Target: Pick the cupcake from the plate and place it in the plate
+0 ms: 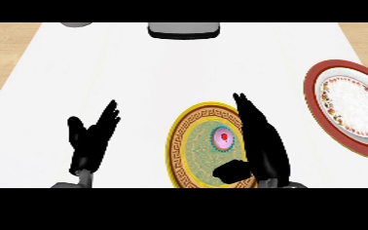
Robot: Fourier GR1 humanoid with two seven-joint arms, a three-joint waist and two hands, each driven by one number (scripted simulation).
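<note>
Cupcake [223, 139] just behind centre of yellow-rimmed plate [179, 136], just left of right hand [266, 148]. Fingers straight, thumb spread, nothing held. Left hand [90, 139] open, resting well left.

Bright, even light covers the white tabletop [144, 78], which reads as almost uniformly pale from near edge to far edge. The left hand [90, 139] and the right hand [262, 136] appear as flat black shapes with hardly any shading across them. The yellow-rimmed plate [173, 146] and the red-rimmed plate [310, 85] show strong, saturated colours, and both look stretched taller than wide. The light's direction is hard to judge; it seems to come from overhead.
</note>
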